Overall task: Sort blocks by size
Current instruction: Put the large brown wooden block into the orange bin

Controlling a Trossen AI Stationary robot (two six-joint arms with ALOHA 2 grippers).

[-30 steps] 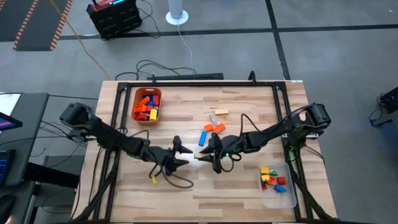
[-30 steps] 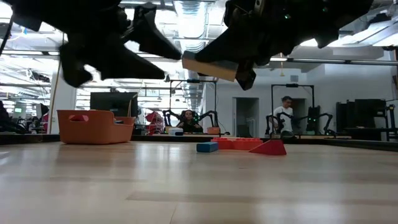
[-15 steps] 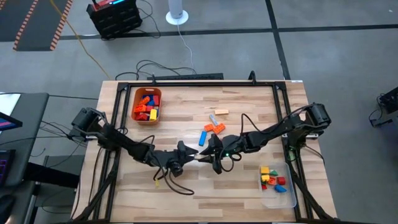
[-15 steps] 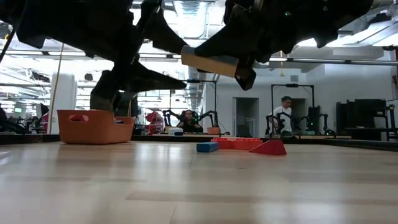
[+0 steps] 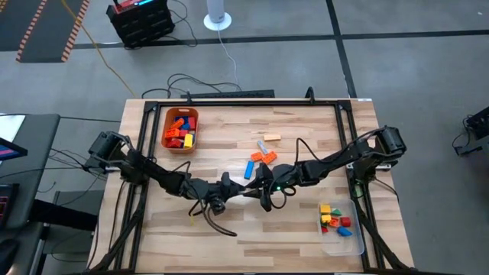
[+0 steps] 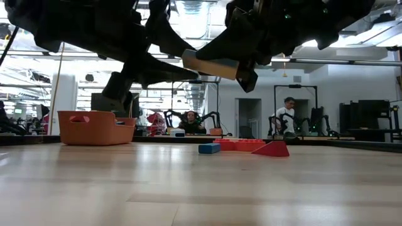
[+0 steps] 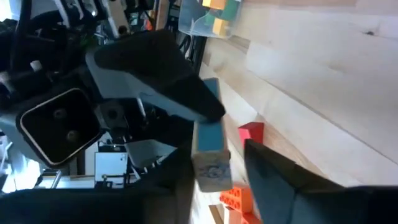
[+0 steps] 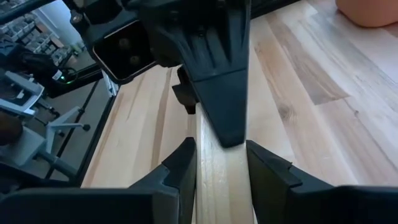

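Observation:
A long tan block [image 6: 210,66] hangs in the air over the middle of the table, and my right gripper [image 5: 257,188] is shut on it. My left gripper [image 5: 231,186] is open. Its two fingers stand on either side of the block's free end [image 7: 210,168]. I cannot tell whether they touch it. Loose blue, orange and tan blocks [image 5: 262,155] lie flat on the table farther back. Larger blocks fill the orange bin [image 5: 180,114] at the far left. Small blocks lie in the clear tray [image 5: 354,246] at the near right. My right gripper pinches the tan block's long sides [image 8: 214,177] between its two fingers [image 8: 180,171], at the block's right end. The fingers come about level from the table's right and lie along the block. The block sticks out past the fingertips toward the left gripper, nearly level, clear of the table.
In the low view a blue block [image 6: 209,148] and red blocks [image 6: 271,149] lie on the table behind the grippers. The orange bin [image 6: 94,127] stands at the far left. Bare wood lies under both grippers and toward the near edge. People show in the room beyond.
My left gripper has moved toward the table's right and turned, so that its open fingers now stand around the free end of the tan block. My right gripper and the block have kept still.

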